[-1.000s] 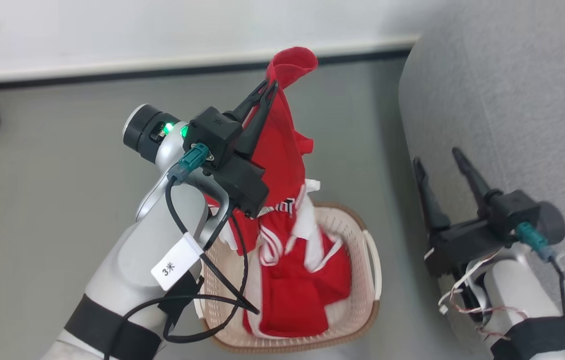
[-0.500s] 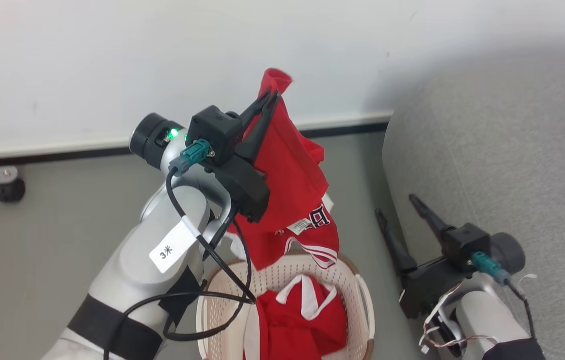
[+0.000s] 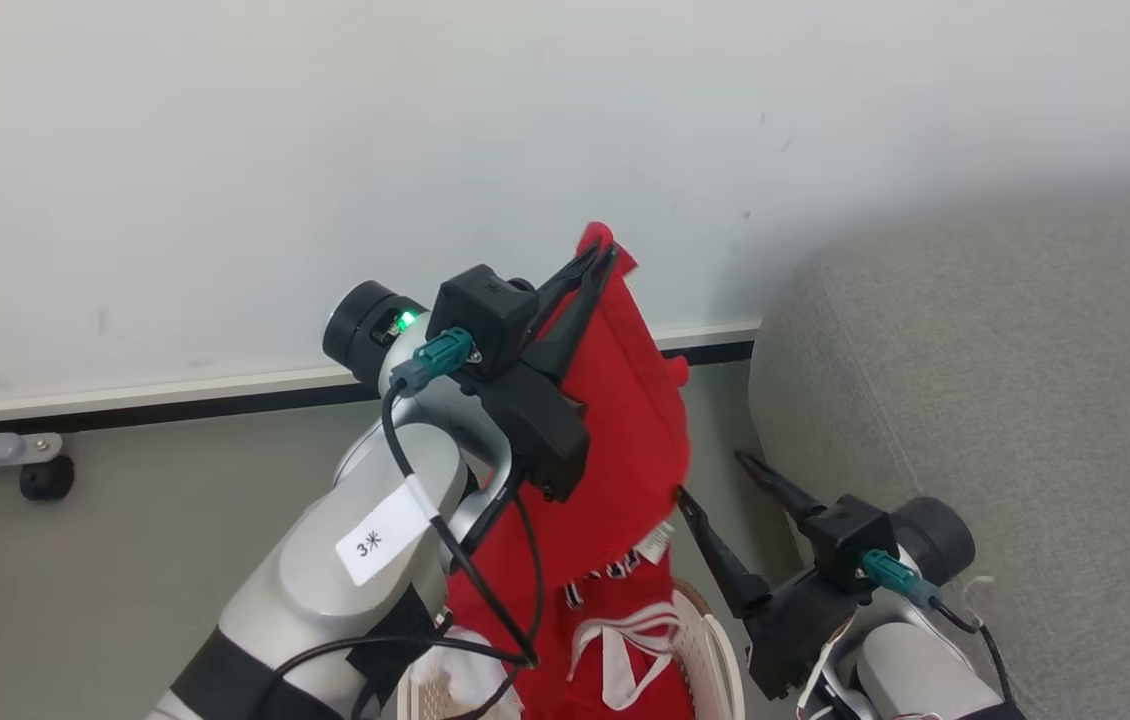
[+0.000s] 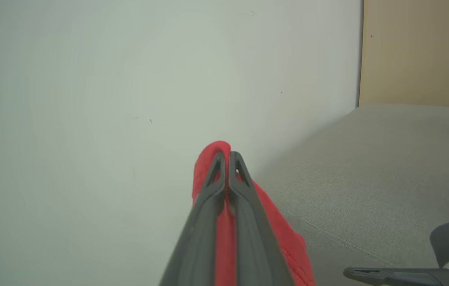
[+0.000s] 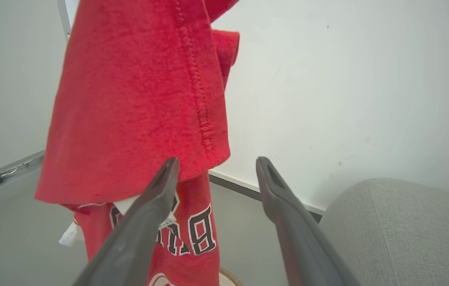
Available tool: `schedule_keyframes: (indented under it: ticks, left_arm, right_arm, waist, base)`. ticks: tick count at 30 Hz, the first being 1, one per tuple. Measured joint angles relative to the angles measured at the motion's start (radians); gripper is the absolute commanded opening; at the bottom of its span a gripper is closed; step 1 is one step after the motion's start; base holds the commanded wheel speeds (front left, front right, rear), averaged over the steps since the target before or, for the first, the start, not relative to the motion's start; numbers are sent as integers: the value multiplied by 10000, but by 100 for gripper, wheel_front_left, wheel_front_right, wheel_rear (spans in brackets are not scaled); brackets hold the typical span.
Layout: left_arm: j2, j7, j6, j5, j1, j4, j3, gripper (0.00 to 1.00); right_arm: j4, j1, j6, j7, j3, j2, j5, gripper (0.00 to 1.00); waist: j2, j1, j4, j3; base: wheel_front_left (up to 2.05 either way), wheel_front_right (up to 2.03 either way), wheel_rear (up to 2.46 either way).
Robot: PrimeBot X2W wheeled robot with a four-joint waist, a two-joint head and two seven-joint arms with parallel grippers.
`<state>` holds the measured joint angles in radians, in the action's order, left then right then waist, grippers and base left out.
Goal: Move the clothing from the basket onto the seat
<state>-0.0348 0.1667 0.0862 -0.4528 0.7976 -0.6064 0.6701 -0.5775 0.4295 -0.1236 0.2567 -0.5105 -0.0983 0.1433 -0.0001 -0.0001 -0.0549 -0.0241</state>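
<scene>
Starting at the far left, a small black caster (image 3: pixel 45 478) sits on the grey floor (image 3: pixel 125 560) below the white wall (image 3: pixel 325 150). Next comes the left gripper (image 3: pixel 605 250), raised high with its two dark fingers pressed together on a fold at the top of the clothing (image 3: pixel 625 430). The red garment hangs from that pinch in a long drape. Its lower part, with white bands and dark lettering, reaches down to the basket (image 3: pixel 715 640) at the bottom edge of the head view. Whether the hem is free of the rim cannot be told.

Just right of the cloth, the right gripper (image 3: pixel 710 475) points up with its fingers wide apart and nothing between them. In its wrist view, one finger lies right at the hanging fabric. Furthest right stands the seat (image 3: pixel 1005 400), broad, grey and bare on top.

The step in hand looks like a handover to the right gripper. To do it well, the pinch should stay firm, since only a small fold is caught. The arm should rise until the hem is surely above the rim. The right gripper is best brought in to close on the drape. The cloth should be held by the right gripper before the left fingers part.
</scene>
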Motion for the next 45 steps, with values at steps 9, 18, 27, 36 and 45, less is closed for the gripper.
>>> schedule_keyframes:
  ticks: [9,18,27,36,45]
  left_arm:
    - [-8,-259,-268,-376,-212,364,219,0]
    - [-15,-481,-512,-554,-279,945,596,0]
    - [-29,-685,-614,-922,-251,1452,1045,0]
    - [-35,-786,-775,-1097,1,1649,1453,0]
    - [-40,-874,-861,-1206,94,1678,1647,0]
  right_arm:
    - [-50,318,0,0,-706,-192,585,100]
    - [-447,586,0,0,-1258,-874,1187,100]
    - [-1264,1414,0,0,-2368,-1166,1735,100]
    - [-1674,2424,-2,0,-3994,-1032,2278,100]
    - [-1749,3131,-10,0,-5590,-884,3068,49]
  waist:
    - [0,1,158,-134]
    - [1,1,315,-95]
    - [2,2,525,23]
    - [1,2,879,202]
    - [2,2,1226,356]
  base:
    - [0,0,0]
    - [0,0,0]
    - [0,0,0]
    - [0,0,0]
    - [0,0,0]
